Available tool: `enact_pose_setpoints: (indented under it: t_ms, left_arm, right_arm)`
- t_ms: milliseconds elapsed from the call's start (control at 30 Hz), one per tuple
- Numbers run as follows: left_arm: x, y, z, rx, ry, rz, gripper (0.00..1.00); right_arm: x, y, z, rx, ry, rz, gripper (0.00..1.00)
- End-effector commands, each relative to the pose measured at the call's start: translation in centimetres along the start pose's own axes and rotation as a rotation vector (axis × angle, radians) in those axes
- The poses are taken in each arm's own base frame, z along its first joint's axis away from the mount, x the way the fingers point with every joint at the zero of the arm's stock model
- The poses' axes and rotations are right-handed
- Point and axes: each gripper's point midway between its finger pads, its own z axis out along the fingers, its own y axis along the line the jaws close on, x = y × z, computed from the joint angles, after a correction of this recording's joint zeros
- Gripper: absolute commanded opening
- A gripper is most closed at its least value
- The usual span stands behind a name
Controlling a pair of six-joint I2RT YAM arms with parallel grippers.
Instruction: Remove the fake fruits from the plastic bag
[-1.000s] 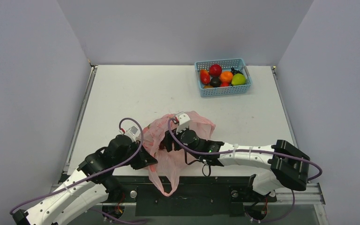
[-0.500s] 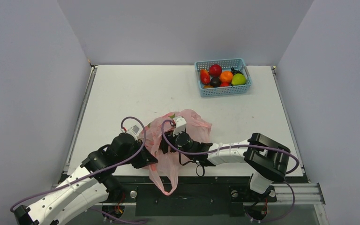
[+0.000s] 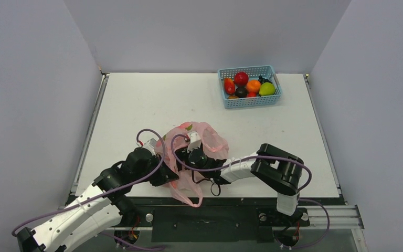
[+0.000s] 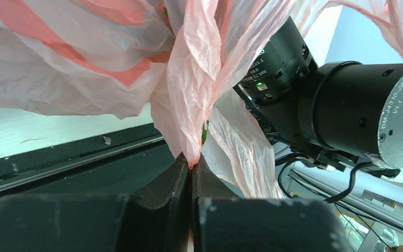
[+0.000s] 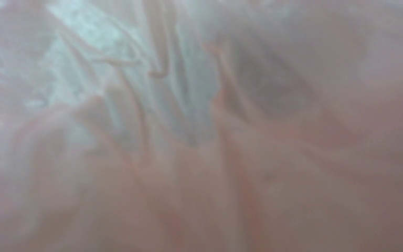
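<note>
The left tool (image 4: 191, 164) is clenched on a fold of the pink plastic bag (image 4: 199, 79) rising from its tips. The right tool (image 3: 184, 156) is buried inside the bag. I cannot tell whether it is released, and the fake fruits are visible in the basket. Lifting the fold should hold the mouth agape.

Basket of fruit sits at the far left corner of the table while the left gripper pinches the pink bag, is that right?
Not quite. The basket sits at the far right corner of the table, as the top view shows. The left gripper does pinch the bag, clear in the left wrist view.
</note>
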Motion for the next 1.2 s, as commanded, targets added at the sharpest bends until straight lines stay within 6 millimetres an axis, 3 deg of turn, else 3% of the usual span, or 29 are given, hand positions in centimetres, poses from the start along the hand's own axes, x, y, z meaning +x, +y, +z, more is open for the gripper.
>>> enact_pose_setpoints:
  t_ms: [0,133,300,400,700,967,1033,1133,1167]
  left_arm:
    - [-0.6,-1.3,0.1,0.061,-0.033,-0.008,0.0]
    - [-0.5,-0.8,0.1,0.065,-0.041,-0.032,0.0]
    - [-0.1,-0.1,-0.3,0.066,-0.039,-0.064,0.0]
    - [0.0,0.5,-0.7,0.051,-0.051,-0.076,0.0]
    - [-0.2,0.7,-0.3,0.041,-0.06,-0.091,0.0]
    - [-0.1,0.6,0.0,0.035,-0.045,-0.079,0.0]
    - [0.0,0.5,0.2,0.037,-0.04,-0.079,0.0]
    - [0.0,0.2,0.2,0.043,-0.036,-0.076,0.0]
    - [-0.1,0.1,0.2,0.043,-0.035,-0.071,0.0]
  right_arm:
    - [-0.7,-0.9,1.2,0.057,-0.042,-0.024,0.73]
    - [-1.0,-1.8,1.8,0.077,-0.069,-0.04,0.63]
    - [-1.5,-1.8,2.1,0.064,-0.07,-0.096,0.38]
    - [-1.9,-1.8,2.0,0.058,-0.059,-0.121,0.27]
    - [-3.6,-1.5,-0.6,0.036,-0.055,-0.146,0.01]
    - [-5.5,-2.0,-2.8,0.015,-0.084,-0.105,0.0]
    - [-5.8,-1.3,-2.5,-0.012,-0.083,-0.089,0.1]
    - [-6.1,-1.0,-1.6,-0.011,-0.11,-0.031,0.39]
    - [-6.0,-1.1,-1.1,-0.008,-0.119,-0.02,0.42]
